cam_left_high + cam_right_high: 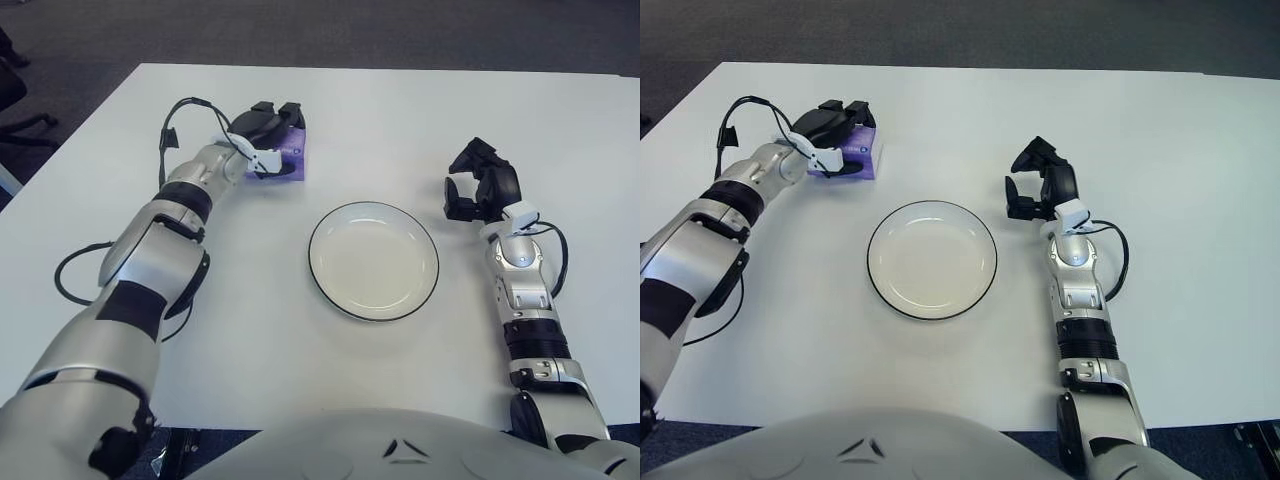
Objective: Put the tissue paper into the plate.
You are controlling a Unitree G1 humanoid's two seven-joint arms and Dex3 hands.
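Between the two hands, plate (373,260): white with a dark rim, it lay bare on the white table (420,110), nearer the robot than either hand.
Right hand (480,188): it showed just right of the plate, apart from it, its black fingers curled inward and holding nothing.
Left hand (268,132): it was reached farther out, up and left of the plate, its fingers (840,112) draped over the top of the tissue paper pack.
Tissue paper (290,157): a purple pack, it sat beneath and around the left hand's fingers, its right side poking out past them; whether it was lifted off the table could not be told.
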